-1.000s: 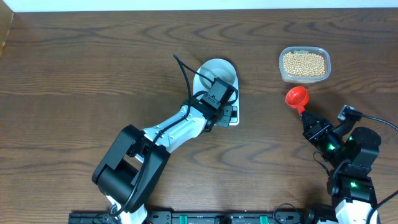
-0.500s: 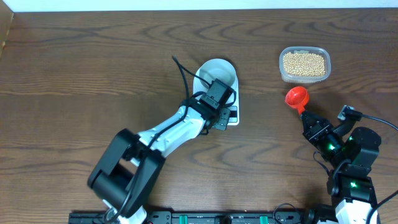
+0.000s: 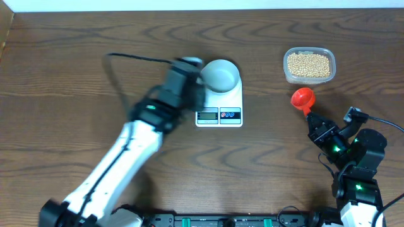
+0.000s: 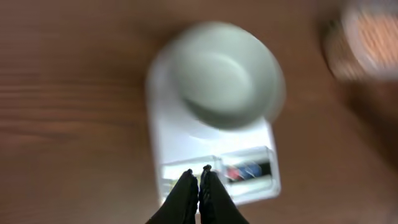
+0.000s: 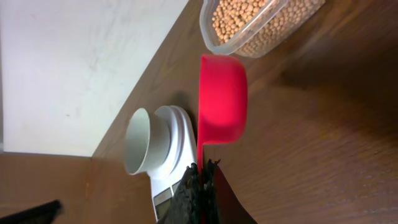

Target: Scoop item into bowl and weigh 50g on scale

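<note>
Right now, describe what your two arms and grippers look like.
Left arm: white links, black joint housings, a black cable looping off it. Right arm: black housings with green lights and a black wire. The left gripper and right gripper have slim black tapering fingers.

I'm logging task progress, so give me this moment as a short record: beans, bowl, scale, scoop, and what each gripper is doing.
beans: tan-yellow round beans, all in the clear plastic tub
bowl: small pale blue-white round bowl, empty, sitting on the scale
scale: flat white digital scale, display unreadable
scoop: red plastic scoop, looks empty, beside the tub
left gripper: shut, holding nothing
right gripper: shut on the scoop's handle
</note>
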Robot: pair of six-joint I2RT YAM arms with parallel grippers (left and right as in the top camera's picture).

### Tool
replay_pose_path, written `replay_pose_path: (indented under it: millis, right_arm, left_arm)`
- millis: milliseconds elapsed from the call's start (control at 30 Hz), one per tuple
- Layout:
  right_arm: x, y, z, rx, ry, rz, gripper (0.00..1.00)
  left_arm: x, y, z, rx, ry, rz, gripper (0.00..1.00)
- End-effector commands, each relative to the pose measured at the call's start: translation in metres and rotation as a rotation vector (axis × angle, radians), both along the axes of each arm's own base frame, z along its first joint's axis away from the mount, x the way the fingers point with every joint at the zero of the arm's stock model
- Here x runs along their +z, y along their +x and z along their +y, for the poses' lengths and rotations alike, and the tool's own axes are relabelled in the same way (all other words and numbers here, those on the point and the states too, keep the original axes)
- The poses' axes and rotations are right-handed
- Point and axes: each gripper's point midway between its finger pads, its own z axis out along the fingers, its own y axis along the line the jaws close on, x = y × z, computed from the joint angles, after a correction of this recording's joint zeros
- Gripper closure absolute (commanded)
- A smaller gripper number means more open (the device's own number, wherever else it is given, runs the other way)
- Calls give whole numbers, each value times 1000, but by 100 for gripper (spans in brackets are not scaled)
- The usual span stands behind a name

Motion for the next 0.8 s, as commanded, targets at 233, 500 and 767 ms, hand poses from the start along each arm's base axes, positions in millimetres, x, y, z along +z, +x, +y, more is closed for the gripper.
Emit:
replay_pose_path:
  millis: [233, 500, 767]
  right_arm:
    - [5, 3, -5, -14, -47, -13, 99]
    - [-3, -2, -2, -72, 111, 77, 99]
    - [2, 7, -28, -241, 122, 55, 99]
  left_arm:
    - [-5, 31, 162, 403, 37, 16, 93]
    - [-12, 30, 201, 510, 68, 30, 92]
    - [-7, 30, 227, 610, 177, -3, 92]
